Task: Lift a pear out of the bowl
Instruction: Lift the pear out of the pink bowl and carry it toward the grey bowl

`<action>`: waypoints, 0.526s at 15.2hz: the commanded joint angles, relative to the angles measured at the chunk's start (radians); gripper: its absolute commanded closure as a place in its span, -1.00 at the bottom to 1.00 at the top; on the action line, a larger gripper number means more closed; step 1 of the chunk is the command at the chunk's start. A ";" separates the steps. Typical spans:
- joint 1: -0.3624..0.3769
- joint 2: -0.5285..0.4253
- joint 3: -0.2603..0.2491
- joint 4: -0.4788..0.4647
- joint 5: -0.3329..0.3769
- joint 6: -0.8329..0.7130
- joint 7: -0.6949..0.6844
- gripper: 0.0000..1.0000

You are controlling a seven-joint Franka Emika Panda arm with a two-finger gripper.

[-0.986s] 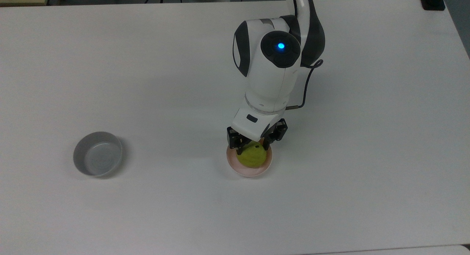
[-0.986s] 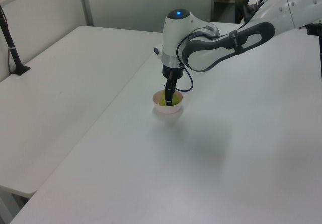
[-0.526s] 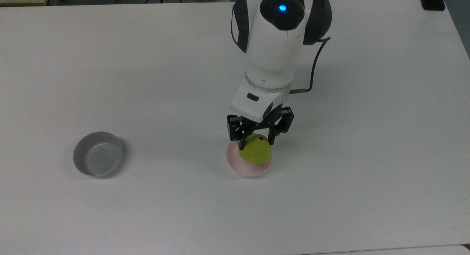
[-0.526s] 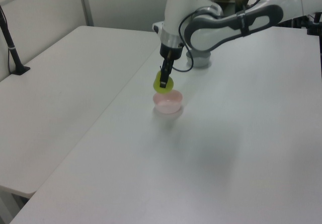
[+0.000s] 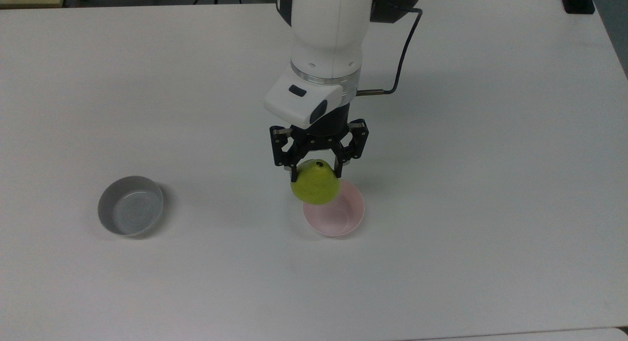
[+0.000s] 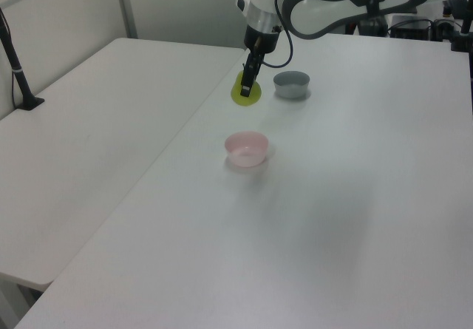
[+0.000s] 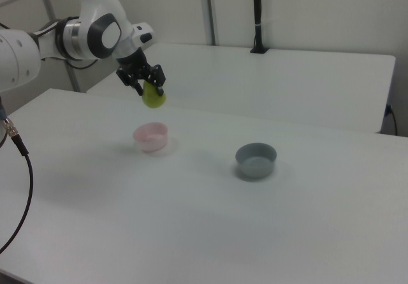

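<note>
Black two-finger gripper (image 5: pixel 315 173) on the white Panda arm (image 5: pixel 326 41): fingers clamped on either side of the narrow top of the rounded yellow-green pear (image 5: pixel 315 184), dark stem spot facing up. Gripper (image 7: pixel 148 86) points down; pear (image 7: pixel 153 96) hangs from it in the air, clear of the table. In the left view the pear (image 6: pixel 245 92) sits well above the small round pale pink glossy bowl (image 6: pixel 246 148), with the gripper (image 6: pixel 247 88) in front of it. Pink bowl (image 5: pixel 334 213) stands upright on the white table (image 5: pixel 490 184), nothing inside it. In the top view the pear overlaps the bowl's upper-left rim. Grey round bowl (image 5: pixel 130 206) stands well apart, toward the top view's left.
</note>
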 commanded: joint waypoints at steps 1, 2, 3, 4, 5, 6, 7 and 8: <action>-0.055 -0.070 0.010 -0.067 -0.018 -0.011 -0.021 0.35; -0.071 -0.098 0.010 -0.094 -0.025 -0.021 -0.038 0.36; -0.093 -0.151 0.011 -0.171 -0.025 -0.022 -0.094 0.35; -0.101 -0.184 0.011 -0.203 -0.022 -0.022 -0.117 0.35; -0.122 -0.205 0.011 -0.223 -0.023 -0.022 -0.122 0.35; -0.145 -0.228 0.016 -0.246 -0.025 -0.022 -0.128 0.36; -0.170 -0.257 0.031 -0.288 -0.025 -0.015 -0.159 0.35; -0.190 -0.290 0.042 -0.341 -0.025 -0.008 -0.198 0.35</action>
